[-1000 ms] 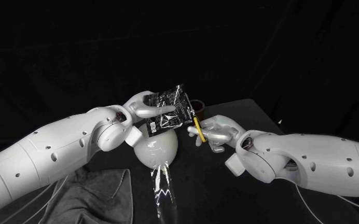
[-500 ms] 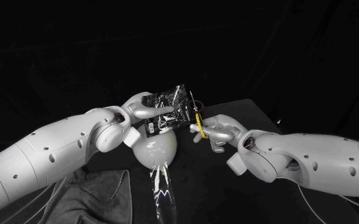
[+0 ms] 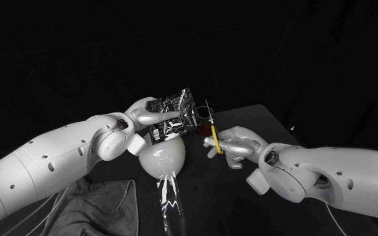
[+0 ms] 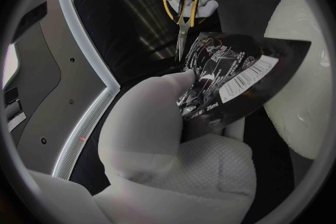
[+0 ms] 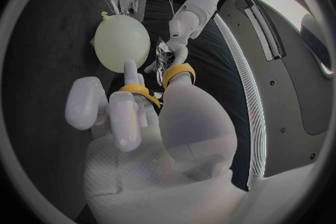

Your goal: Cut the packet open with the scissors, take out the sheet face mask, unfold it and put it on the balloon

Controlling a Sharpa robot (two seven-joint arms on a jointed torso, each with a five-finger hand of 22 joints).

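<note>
Packet [image 3: 175, 117] is hanging in mid-air at the centre of the frame, a dark printed foil tilted on edge and not yet showing any cut. The left arm [image 3: 55, 165] is coming up from the lower left and the right arm [image 3: 331, 176] from the lower right, both meeting over the black table [image 3: 256, 117]. A grey cloth [image 3: 94, 203] is lying in the lower left corner. The pale balloon [image 3: 163, 157] is sitting directly under the packet, just below centre. The left hand [image 3: 142, 114] is pinching the packet by its left side, fingers closed on the foil. The right hand [image 3: 232, 144], right of centre, is gripping the yellow-handled scissors [image 3: 211, 127], blades pointing up and looking nearly closed just beside the packet's right edge; whether the tips are touching it I cannot tell. The cut seems about to begin, and several things are threatening it. The blades may be arriving too closed to bite. The foil, being held on one side only, may swing away under their push. A deep cut may slice the mask inside, and a slipping point could burst the balloon beneath.
</note>
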